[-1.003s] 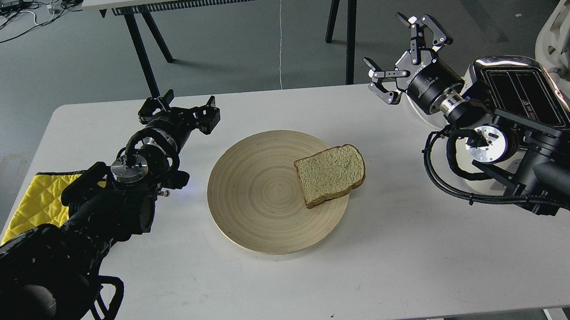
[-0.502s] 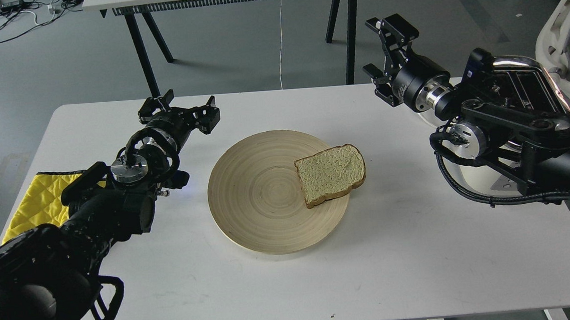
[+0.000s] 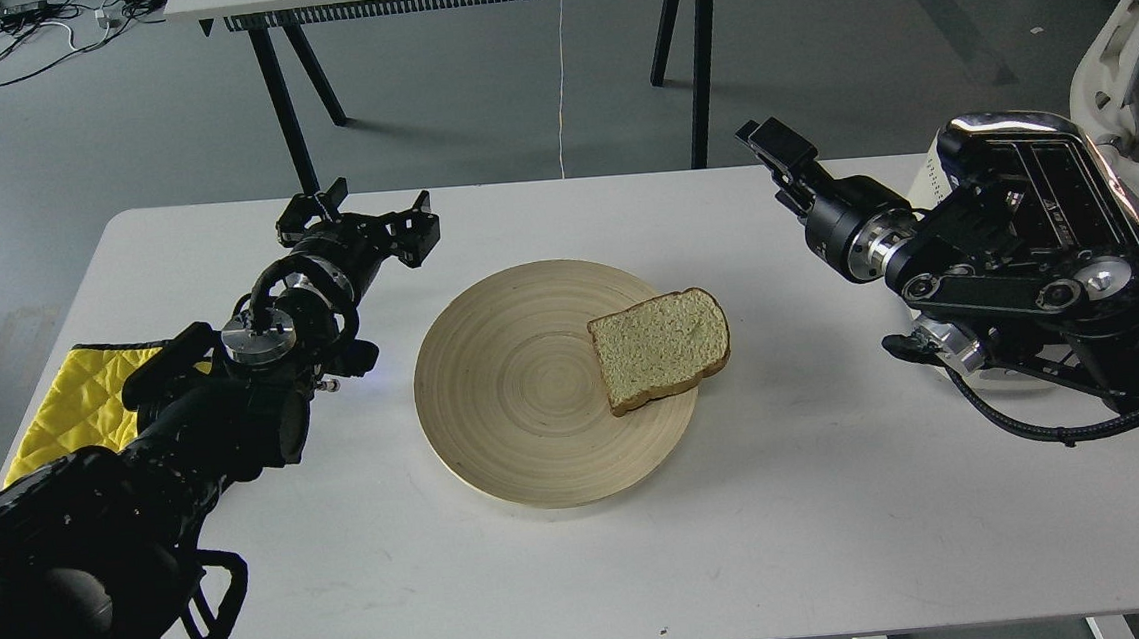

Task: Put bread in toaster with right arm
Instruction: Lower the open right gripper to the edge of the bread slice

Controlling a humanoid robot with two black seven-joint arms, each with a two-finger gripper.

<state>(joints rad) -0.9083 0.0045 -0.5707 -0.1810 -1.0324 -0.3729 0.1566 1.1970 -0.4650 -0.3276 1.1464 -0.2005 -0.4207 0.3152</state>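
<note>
The bread (image 3: 660, 346) lies flat on the right side of a round wooden plate (image 3: 504, 384) in the middle of the white table. The toaster (image 3: 1046, 176) stands at the table's right edge, its chrome and black top showing, its lower part hidden behind my right arm. My right gripper (image 3: 776, 153) is raised above the table's far right part, up and to the right of the bread and left of the toaster. It is seen edge-on and holds nothing. My left gripper (image 3: 359, 217) is open and empty over the table, left of the plate.
A yellow quilted cloth (image 3: 74, 404) lies at the table's left edge under my left arm. A second table on black legs (image 3: 283, 89) stands behind, and a white chair (image 3: 1126, 30) stands at the far right beside the toaster.
My right arm has turned its wrist and lowered: the gripper, first spread wide and facing me, now points up-left edge-on, lower and nearer the table. The bread and left arm have not moved.
</note>
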